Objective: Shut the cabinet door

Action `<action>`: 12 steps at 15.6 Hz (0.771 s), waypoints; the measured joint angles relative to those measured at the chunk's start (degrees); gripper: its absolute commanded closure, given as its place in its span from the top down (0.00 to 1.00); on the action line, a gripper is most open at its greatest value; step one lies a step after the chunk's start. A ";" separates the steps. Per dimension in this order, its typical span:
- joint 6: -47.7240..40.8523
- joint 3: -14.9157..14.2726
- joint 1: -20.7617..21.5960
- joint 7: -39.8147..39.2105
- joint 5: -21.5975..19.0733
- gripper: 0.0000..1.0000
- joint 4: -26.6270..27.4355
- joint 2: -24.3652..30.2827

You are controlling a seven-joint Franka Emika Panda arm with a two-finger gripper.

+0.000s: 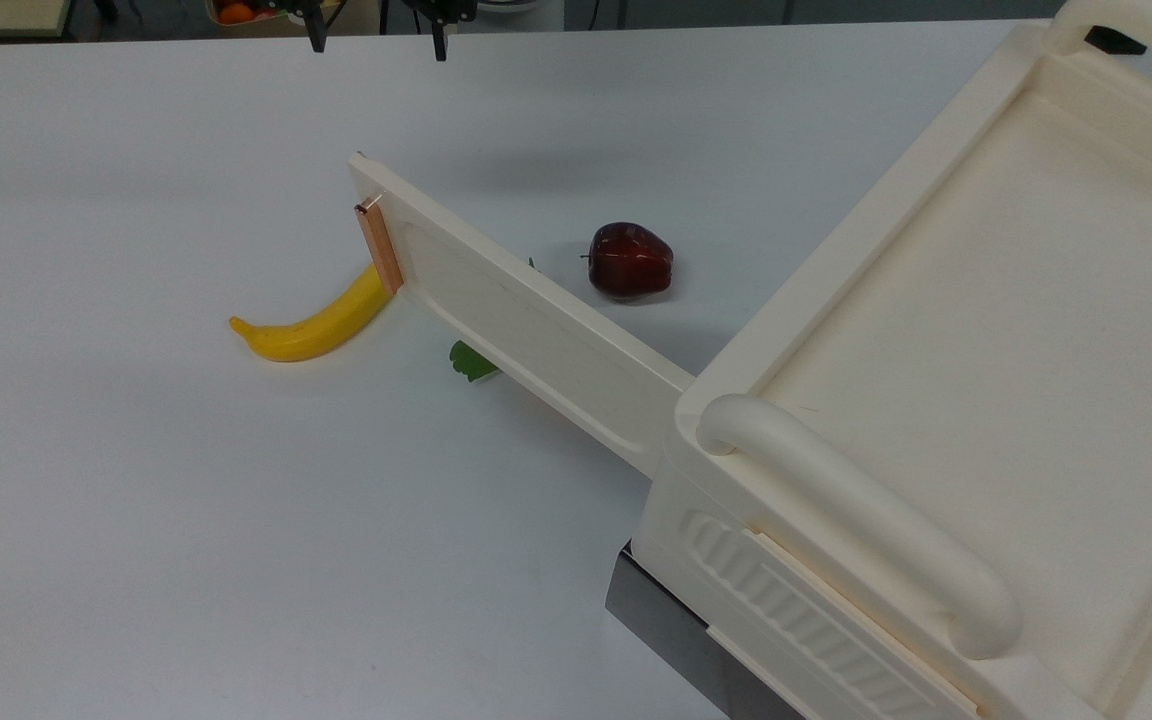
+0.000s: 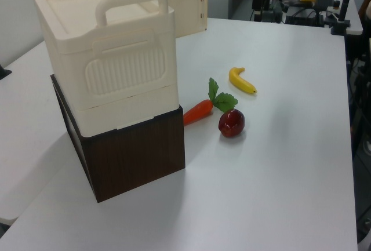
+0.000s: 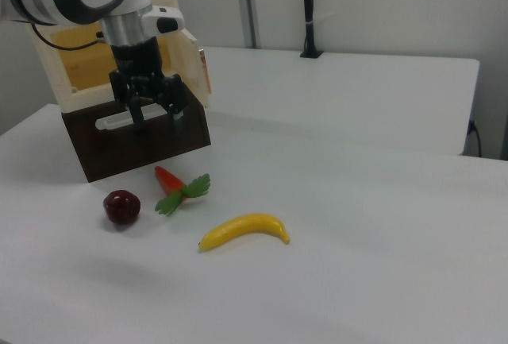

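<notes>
1. Cream plastic is forming the cabinet (image 1: 936, 400), which is being seen nearest in the top view, raised on a dark wood-grain base (image 2: 136, 161) on the white worktop (image 1: 136, 500).
2. Swung wide open from the cabinet's corner, the cabinet door (image 1: 526, 320) is being held out over the worktop, with its recessed outer face being shown to the top view and its copper-coloured strip (image 1: 379, 245) at the free end.
3. A light, stiff, smooth panel is being judged here; it is likely to be turned easily on its hinge, and no pinch is thought needed.
4. A push against the outer face near the free end is being judged best, since leverage is greatest there.
5. A banana (image 1: 311, 325), a carrot (image 2: 198, 112) and a red apple (image 1: 631, 260) are lying near the door on the worktop; the carrot is partly being hidden under the panel in the top view.
6. Farthest off, the hand (image 1: 377, 40) is being held above the worktop, well apart from the door, with its fingers spread and nothing between them.
</notes>
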State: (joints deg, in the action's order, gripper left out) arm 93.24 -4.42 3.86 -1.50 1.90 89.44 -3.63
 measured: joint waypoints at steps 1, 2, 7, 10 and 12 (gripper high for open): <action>0.00 0.00 -0.01 0.03 0.00 1.00 0.00 0.00; 0.00 -0.03 -0.14 0.04 0.05 1.00 -0.01 0.00; 0.02 -0.05 -1.78 0.00 0.07 1.00 -0.03 0.00; 0.03 -0.04 -1.78 0.00 0.07 0.78 -0.03 0.00; 0.05 -0.04 -1.78 0.00 0.07 0.46 -0.03 0.00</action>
State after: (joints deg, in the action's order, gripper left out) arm 93.29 -4.47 2.09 -1.50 1.97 89.42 -3.63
